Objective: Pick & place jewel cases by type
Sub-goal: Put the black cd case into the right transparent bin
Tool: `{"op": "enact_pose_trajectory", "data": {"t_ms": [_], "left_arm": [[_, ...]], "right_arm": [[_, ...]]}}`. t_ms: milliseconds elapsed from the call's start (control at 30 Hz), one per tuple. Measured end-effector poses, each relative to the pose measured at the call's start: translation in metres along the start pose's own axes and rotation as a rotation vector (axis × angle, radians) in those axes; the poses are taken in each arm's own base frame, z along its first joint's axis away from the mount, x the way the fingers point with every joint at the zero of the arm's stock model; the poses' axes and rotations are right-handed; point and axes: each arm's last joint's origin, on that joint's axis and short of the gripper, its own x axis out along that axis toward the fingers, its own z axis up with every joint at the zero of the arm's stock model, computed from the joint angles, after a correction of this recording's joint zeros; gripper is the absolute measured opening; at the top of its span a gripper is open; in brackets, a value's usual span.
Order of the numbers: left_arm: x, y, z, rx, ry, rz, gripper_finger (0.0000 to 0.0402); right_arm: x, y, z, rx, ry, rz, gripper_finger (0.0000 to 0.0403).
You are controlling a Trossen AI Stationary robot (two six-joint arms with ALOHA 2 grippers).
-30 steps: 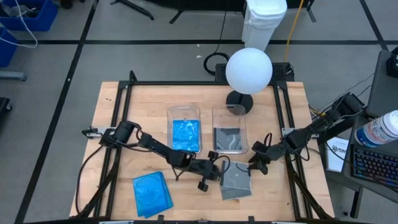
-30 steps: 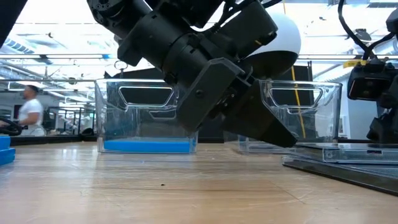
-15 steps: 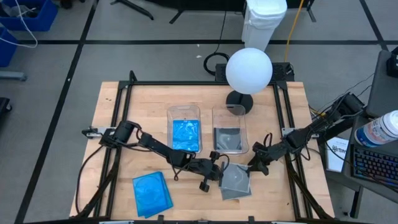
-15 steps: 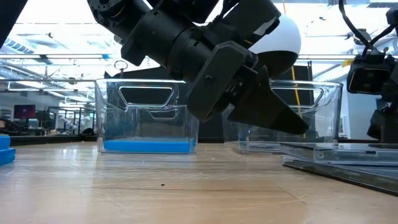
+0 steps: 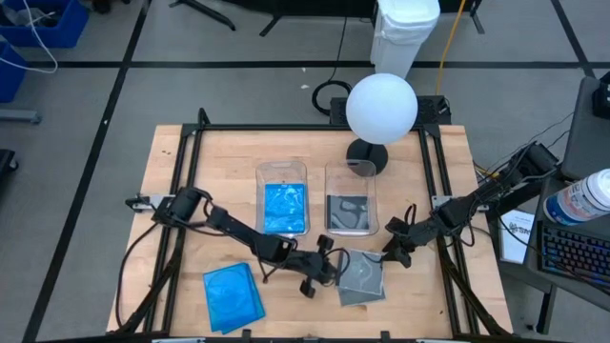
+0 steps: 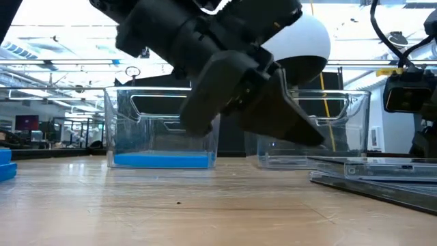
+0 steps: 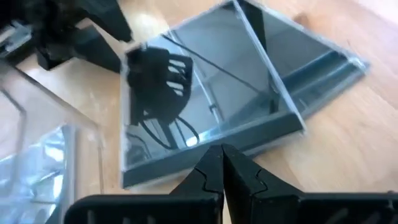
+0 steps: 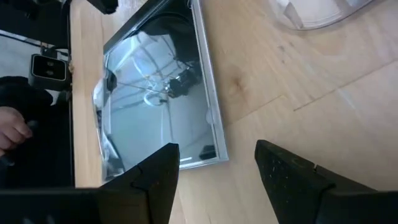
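The thin, flat, clear-and-grey square plastic jewel cases [image 5: 361, 278] lay stacked at the table's five o'clock, below the clear rectangular tub [image 5: 351, 198]. The left gripper [image 5: 334, 271], fingers clenched on nothing, nosed their nine o'clock edge; the right gripper [image 5: 393, 253] waited released at two o'clock. Light, stiff, slick and brittle, they probably wanted an edge pinch.
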Motion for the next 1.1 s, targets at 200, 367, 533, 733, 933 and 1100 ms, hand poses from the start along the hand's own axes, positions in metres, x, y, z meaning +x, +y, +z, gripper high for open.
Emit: {"op": "enact_pose_trajectory", "data": {"t_ms": [200,367,533,733,933,1100], "left_arm": [[0.001,0.006,-0.002,-0.034,0.005,0.017,0.0004],[0.002,0.006,-0.002,-0.053,0.003,0.016,0.0005],[0.002,0.006,-0.003,-0.059,0.013,0.021,0.0006],[0.011,0.002,-0.012,-0.076,0.029,0.027,0.0005],[0.016,0.000,-0.015,-0.075,0.012,0.034,0.0006],[0.016,0.000,-0.015,-0.053,0.011,0.040,0.0003]], "right_arm": [[0.000,0.001,0.000,-0.010,0.025,0.019,0.0205],[0.000,0.002,-0.002,-0.039,0.067,0.046,0.0205],[0.000,0.002,-0.002,-0.056,0.067,0.046,0.0205],[0.000,0.001,-0.001,-0.038,0.047,0.033,0.0205],[0.000,0.000,-0.001,-0.069,0.029,0.021,0.0205],[0.000,0.001,-0.001,-0.121,0.029,0.010,0.0205]]}}
